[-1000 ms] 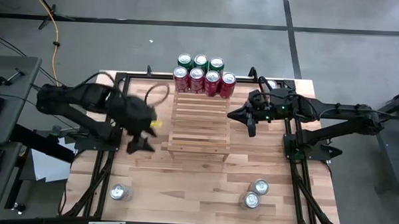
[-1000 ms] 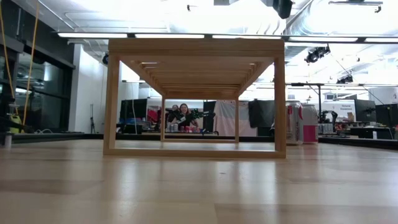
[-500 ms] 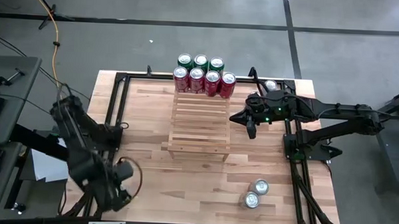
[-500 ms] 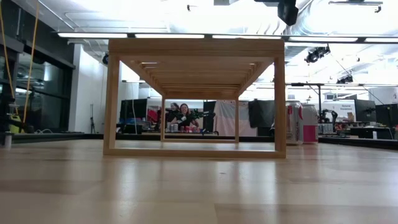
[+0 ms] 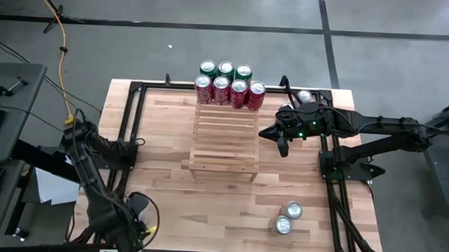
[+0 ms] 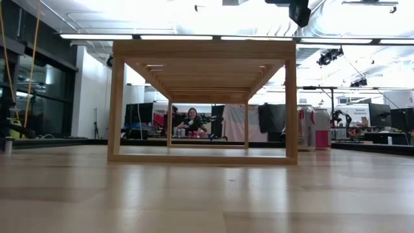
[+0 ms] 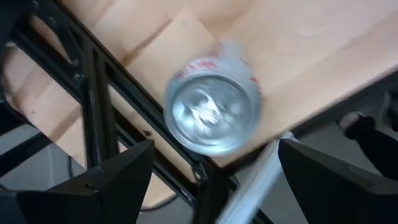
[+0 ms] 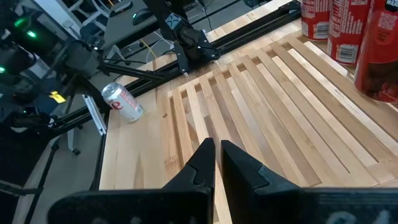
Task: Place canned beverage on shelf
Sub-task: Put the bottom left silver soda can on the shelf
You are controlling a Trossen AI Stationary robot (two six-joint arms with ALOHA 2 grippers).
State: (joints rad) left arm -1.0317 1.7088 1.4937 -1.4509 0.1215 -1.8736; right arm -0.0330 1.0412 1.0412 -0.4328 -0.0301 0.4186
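There are seven cans [image 5: 226,86] at the far end of one shelf [image 5: 225,139], three green and four red. Two silver-topped cans [image 5: 286,218] stand near right.

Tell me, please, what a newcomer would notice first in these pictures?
Probably the cluster of red and green cans crowded at the far end of the slatted wooden shelf, which sits mid-table. Next, the left gripper, open, poised over a lone silver-topped can at the table's near left corner. The right gripper waits shut beside the shelf, and two more cans stand near the right front.
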